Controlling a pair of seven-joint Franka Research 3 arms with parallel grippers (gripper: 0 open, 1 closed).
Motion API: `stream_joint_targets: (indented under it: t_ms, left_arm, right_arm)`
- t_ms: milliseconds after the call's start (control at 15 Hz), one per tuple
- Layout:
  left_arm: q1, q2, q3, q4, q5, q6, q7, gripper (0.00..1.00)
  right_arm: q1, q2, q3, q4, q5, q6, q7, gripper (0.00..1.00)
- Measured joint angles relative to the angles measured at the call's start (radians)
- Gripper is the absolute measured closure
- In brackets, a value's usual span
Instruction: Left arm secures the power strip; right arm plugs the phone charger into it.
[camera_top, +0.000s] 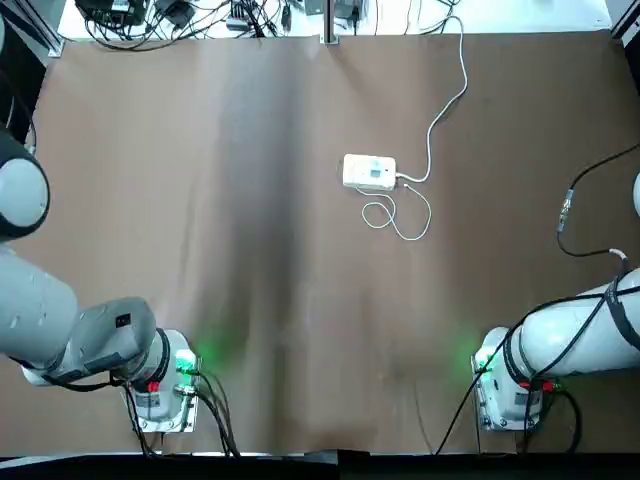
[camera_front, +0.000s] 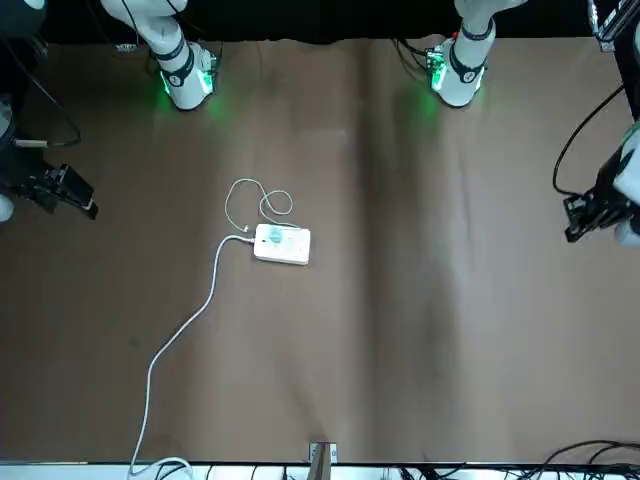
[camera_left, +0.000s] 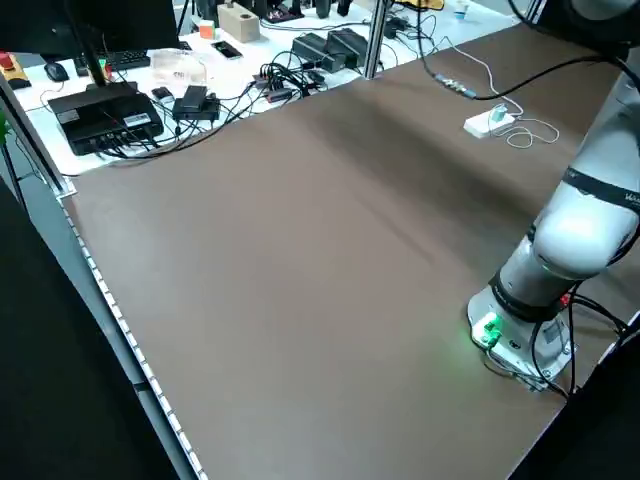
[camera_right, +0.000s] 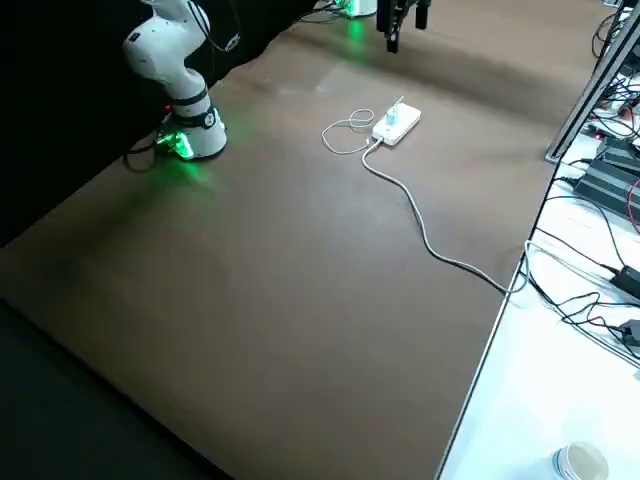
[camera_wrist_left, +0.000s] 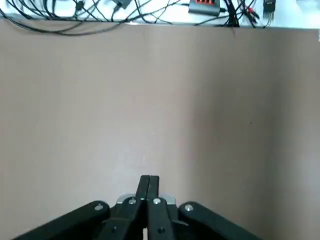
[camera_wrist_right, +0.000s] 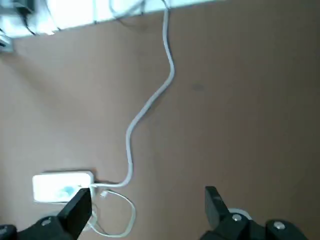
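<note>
Top view: matte brown desk (camera_top: 250, 250), flat and faintly creased down the middle. Right of centre, toward the far edge, a small white rounded-rectangular strip (camera_top: 369, 172), smooth plastic, lying flat. On its top face, a tiny teal charger (camera_top: 376, 172), seated in the strip. From the strip's right end, a thick white cord (camera_top: 437, 115) curving away to the far edge; just beside it on the near side, a thin white cable (camera_top: 397, 218) coiled in loose loops on the desk.

Left arm (camera_top: 60, 330) folded back at the near-left corner, glossy white shell with grey caps, green light at its base. Right arm (camera_top: 570, 340) folded at the near-right corner, likewise lit green at the base.

Front view: left pincer (camera_front: 590, 212) black, raised near the desk's left edge, well apart from the strip. Right pincer (camera_front: 60, 190) black, raised near the right edge, also well apart.

Left wrist view: left pincer fingers (camera_wrist_left: 149, 190) pressed together over bare desk.

Right wrist view: right pincer fingers (camera_wrist_right: 80, 212) spread wide, nothing between them; strip and looped cable lying below and beyond one finger.
</note>
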Motion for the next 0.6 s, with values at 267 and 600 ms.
stream_joint_targets:
  t_ms: [267, 600]
  left_arm:
    - [0.0, -0.048, -0.002, 0.0, -0.015, -0.036, 0.0, 0.87]
    - [-0.003, -0.058, -0.004, 0.0, -0.02, -0.069, 0.0, 0.33]
  right_arm:
    - [-0.018, 0.002, -0.007, -0.024, -0.044, -0.076, 0.001, 0.0]
    - [-0.024, -0.004, -0.005, -0.036, -0.043, -0.079, 0.001, 0.0]
